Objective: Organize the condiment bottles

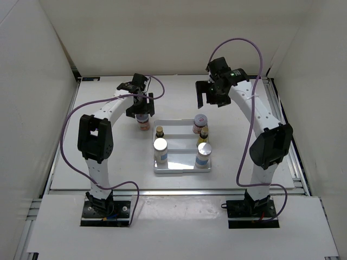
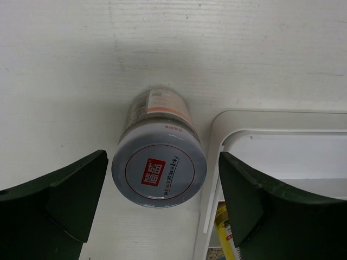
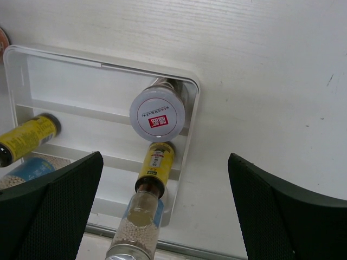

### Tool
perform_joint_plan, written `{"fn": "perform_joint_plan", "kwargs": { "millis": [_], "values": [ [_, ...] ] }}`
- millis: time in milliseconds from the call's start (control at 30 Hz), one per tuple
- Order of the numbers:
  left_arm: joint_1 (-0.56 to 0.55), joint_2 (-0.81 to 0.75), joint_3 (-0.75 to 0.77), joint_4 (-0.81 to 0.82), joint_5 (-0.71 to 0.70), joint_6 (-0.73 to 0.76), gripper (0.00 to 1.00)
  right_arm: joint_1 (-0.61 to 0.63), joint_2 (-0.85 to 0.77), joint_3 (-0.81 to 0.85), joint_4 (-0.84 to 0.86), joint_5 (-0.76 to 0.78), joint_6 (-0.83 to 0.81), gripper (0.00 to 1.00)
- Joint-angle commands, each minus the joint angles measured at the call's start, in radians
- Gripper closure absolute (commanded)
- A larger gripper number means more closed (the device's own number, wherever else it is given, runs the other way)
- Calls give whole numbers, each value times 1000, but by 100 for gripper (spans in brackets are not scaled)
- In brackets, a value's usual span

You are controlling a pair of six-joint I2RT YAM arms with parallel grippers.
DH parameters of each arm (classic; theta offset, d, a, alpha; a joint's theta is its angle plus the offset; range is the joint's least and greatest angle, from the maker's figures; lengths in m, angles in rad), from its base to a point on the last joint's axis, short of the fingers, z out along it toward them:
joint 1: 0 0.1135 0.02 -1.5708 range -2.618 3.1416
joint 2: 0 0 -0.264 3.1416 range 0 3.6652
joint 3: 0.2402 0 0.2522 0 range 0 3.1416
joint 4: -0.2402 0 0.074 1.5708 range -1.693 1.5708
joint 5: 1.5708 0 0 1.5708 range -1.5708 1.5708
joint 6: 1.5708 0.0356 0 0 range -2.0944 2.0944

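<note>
A white stepped tray [image 1: 181, 167] holds five bottles. On its left are a white bottle [image 1: 160, 149] and a yellow dropper [image 1: 159, 131]. On its right are a pinkish jar [image 1: 200, 123], a dropper [image 1: 203, 135] and a white bottle [image 1: 203, 154]. A second pinkish jar [image 1: 142, 123] stands upright on the table just left of the tray. My left gripper [image 1: 142, 111] is open around it. In the left wrist view the jar [image 2: 159, 172] sits between the fingers [image 2: 65, 200], untouched. My right gripper [image 1: 209, 97] is open and empty, above the tray's back right corner.
The tray rim [image 2: 227, 116] lies close to the right of the outside jar. The right wrist view shows the right column, jar [image 3: 157, 115], dropper [image 3: 156, 165] and white bottle [image 3: 135, 227]. White walls enclose the table on three sides.
</note>
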Motion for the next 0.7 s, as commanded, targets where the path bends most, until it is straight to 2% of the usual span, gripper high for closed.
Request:
{"fn": "perform_joint_plan", "kwargs": {
  "millis": [0,67,133,233,300,433,500,667],
  "values": [
    [2,-32,-7,10,15,-12,7,-5,-44,-16,-13,-10,8,1],
    [2,-32,-7,10,-4,-12,15,-5,-44,-26,-13,-10,8,1],
    [2,-52,-7,10,-13,-12,27,-14,-53,-36,-22,-10,8,1],
    [2,-89,2,10,-24,-12,38,-24,-73,-58,-22,-10,8,1],
    [2,-98,42,10,-24,-12,49,-24,-84,-68,-22,-1,8,1],
    [-9,-123,126,-51,-24,-22,64,-45,-96,-91,-22,-1,8,1],
    [-18,-123,187,-76,-35,-22,71,-54,-96,-102,-22,-1,-1,1],
    [-70,-132,279,-76,-29,-9,76,-76,-115,-111,-13,-10,-1,1]
  ]
}}
